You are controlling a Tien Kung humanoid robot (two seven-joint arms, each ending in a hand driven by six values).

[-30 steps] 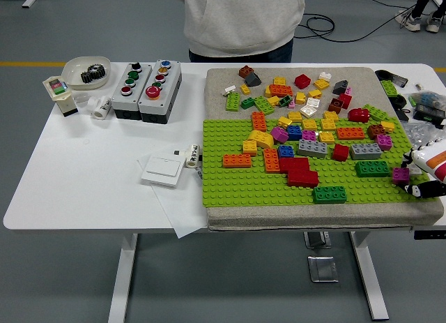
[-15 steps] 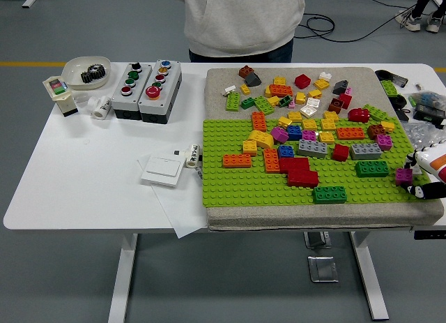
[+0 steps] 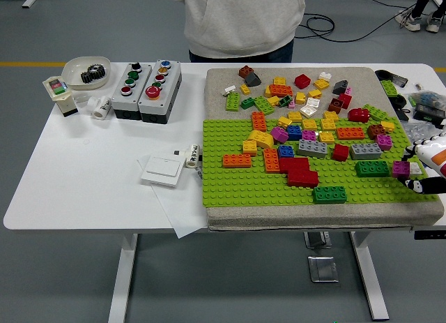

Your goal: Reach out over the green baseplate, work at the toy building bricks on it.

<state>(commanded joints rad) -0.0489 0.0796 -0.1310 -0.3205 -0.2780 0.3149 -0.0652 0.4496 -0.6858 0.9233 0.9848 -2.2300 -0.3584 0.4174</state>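
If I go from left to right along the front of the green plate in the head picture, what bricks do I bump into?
Orange brick → big red brick → dark green brick → another dark green brick → magenta brick held in the robot's right hand.

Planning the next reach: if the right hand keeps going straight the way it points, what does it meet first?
The right hand, entering from the right edge, points left; right at its fingertips is the magenta brick, then probably the dark green brick.

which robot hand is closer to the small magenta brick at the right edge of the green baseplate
Right. The right hand holds the magenta brick in its fingers; the left hand is out of view.
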